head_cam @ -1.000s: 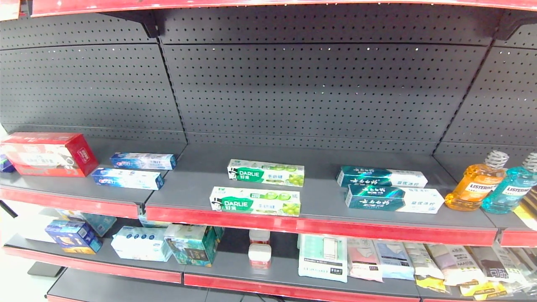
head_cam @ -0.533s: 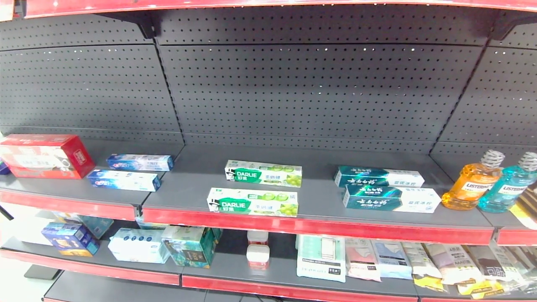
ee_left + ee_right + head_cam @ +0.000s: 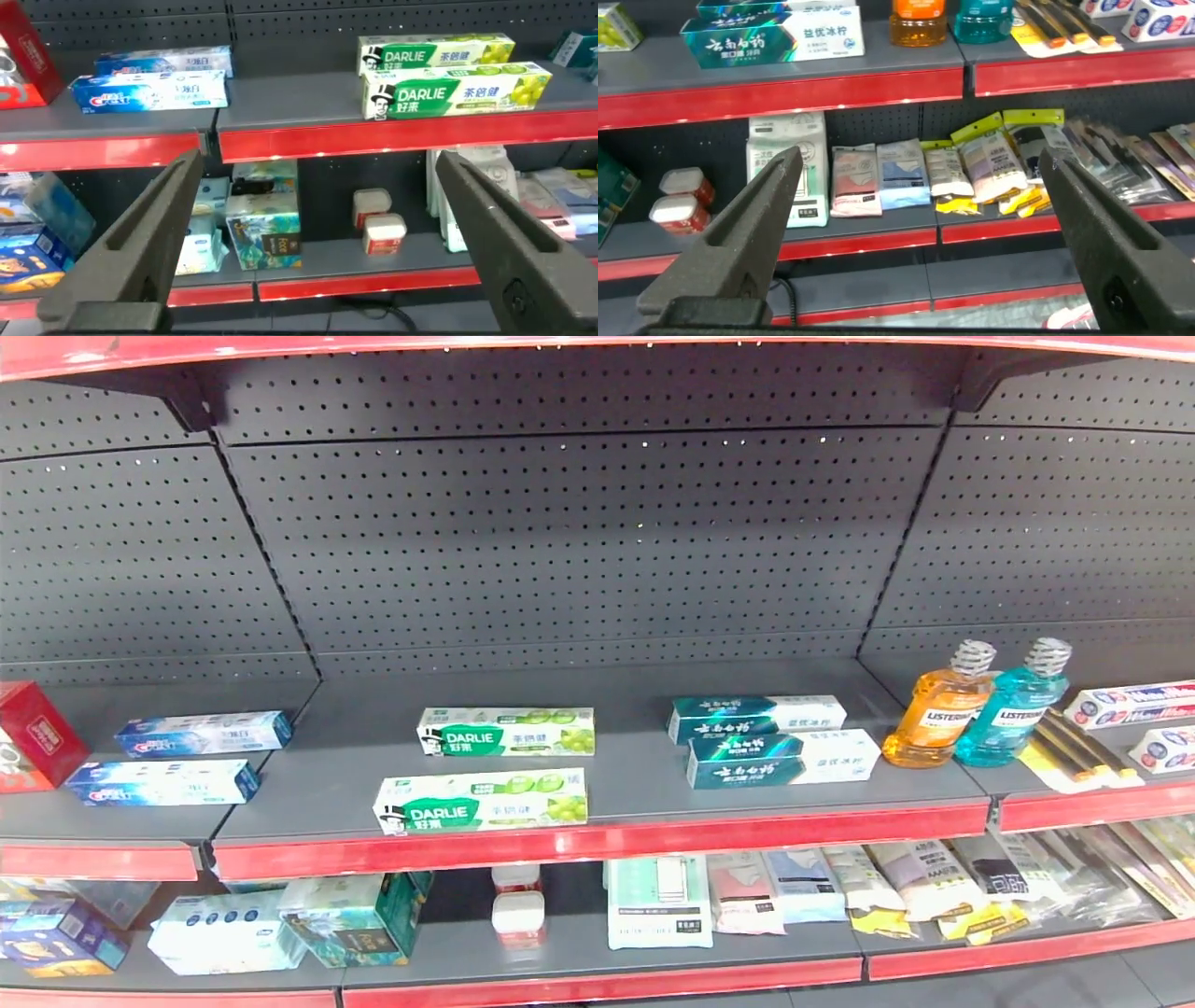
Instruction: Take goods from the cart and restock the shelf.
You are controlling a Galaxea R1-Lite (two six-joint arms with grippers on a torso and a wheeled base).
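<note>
My head camera has swung right over the last second, so the whole picture slid toward nine o'clock; nothing on the shelf (image 3: 635,775) itself has moved. From centre, the green toothpaste boxes (image 3: 481,800) sit at seven o'clock, the teal boxes (image 3: 782,758) at four, and the mouthwash bottles (image 3: 976,705) at three. The left gripper (image 3: 318,168) and right gripper (image 3: 920,159) hang spread wide and empty, facing the lower tier. I judge nothing is picked yet, so the restocking still lies ahead.
</note>
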